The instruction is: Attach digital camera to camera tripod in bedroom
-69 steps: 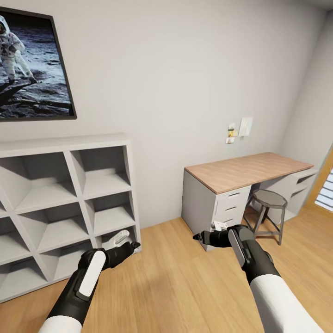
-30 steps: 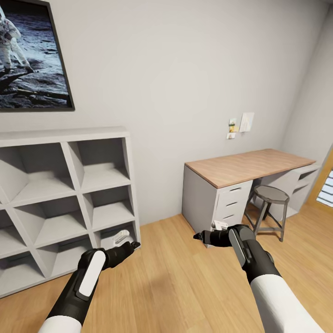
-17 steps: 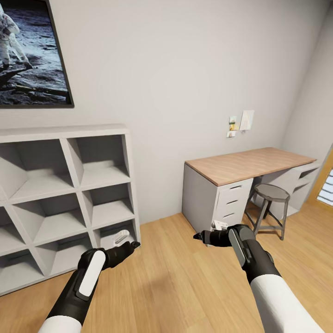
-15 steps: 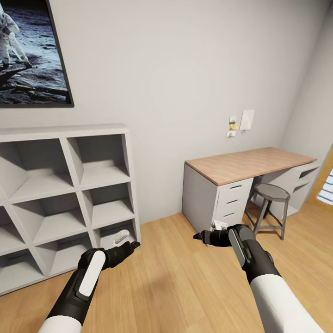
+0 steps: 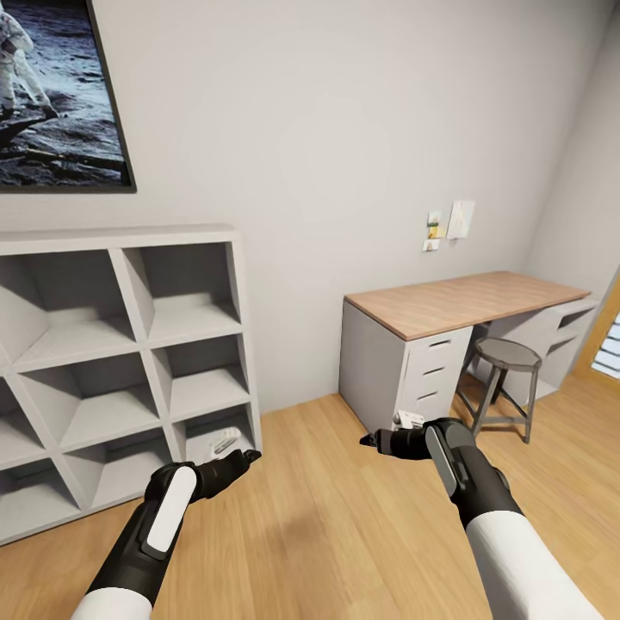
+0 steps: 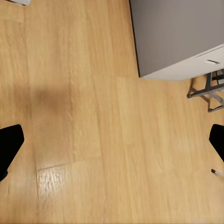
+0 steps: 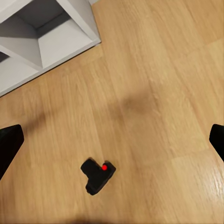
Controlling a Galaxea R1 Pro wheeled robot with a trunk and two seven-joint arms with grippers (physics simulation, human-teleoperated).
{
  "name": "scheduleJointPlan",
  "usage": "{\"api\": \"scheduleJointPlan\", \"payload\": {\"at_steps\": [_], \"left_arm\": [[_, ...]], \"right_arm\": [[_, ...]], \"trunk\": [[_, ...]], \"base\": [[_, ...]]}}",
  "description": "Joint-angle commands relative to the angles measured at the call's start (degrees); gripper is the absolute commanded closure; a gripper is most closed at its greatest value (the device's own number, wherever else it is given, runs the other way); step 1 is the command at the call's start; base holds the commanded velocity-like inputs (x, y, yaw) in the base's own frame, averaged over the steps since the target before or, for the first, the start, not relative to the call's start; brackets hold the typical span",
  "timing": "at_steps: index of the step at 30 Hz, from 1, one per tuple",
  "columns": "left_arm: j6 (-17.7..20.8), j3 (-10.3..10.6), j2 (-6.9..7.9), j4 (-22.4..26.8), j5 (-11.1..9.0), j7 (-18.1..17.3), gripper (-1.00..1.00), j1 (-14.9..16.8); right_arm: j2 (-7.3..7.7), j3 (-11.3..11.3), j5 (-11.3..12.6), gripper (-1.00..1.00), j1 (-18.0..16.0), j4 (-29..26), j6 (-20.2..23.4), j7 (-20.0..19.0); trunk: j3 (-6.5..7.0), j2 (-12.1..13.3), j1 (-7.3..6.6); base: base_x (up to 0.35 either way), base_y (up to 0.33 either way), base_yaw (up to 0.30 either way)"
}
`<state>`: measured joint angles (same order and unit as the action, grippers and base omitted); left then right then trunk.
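The digital camera [image 7: 97,175], small and black with a red spot on top, lies on the light wood floor in the right wrist view, between the open fingers of my right gripper [image 7: 112,144] and well below them. In the head view my right gripper [image 5: 368,441] hangs over the floor in front of the desk. My left gripper [image 5: 245,456] hovers near the shelf's lower corner, and in the left wrist view the left gripper [image 6: 112,144] is open over bare floor. The camera tripod shows only the tip of a leg, at the right edge of the left wrist view.
This is the bedroom: a white cube shelf [image 5: 129,362] stands at the left. A wooden-top desk [image 5: 456,301] with drawers and a grey stool [image 5: 504,379] stand at the right. Open wood floor [image 5: 344,534] lies between them.
The whole head view has drifted: shelf and wall picture have slid up and left, so the camera moved. Both arms keep their pose and both grippers stay open.
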<state>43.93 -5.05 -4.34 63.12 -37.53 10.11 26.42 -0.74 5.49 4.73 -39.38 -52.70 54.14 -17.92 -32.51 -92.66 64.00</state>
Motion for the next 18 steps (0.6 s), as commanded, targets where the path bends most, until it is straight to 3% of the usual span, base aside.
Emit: {"api": "scheduleJointPlan", "payload": {"at_steps": [1,18], "left_arm": [[0.27,-0.13,-0.05,0.07,-0.62,0.46,-1.00,0.04],[0.27,-0.13,-0.05,0.07,-0.62,0.45,-1.00,0.04]], "right_arm": [[-0.05,0.20,0.35,-1.00,-0.03,-0.04,0.33,0.08],[-0.05,0.12,0.36,-1.00,-0.03,0.05,0.34,0.08]], "trunk": [[-0.25,-0.45,0.22],[-3.30,-7.27,3.96]], "base": [[0.000,0.000,0.000],[0.000,0.000,0.000]]}}
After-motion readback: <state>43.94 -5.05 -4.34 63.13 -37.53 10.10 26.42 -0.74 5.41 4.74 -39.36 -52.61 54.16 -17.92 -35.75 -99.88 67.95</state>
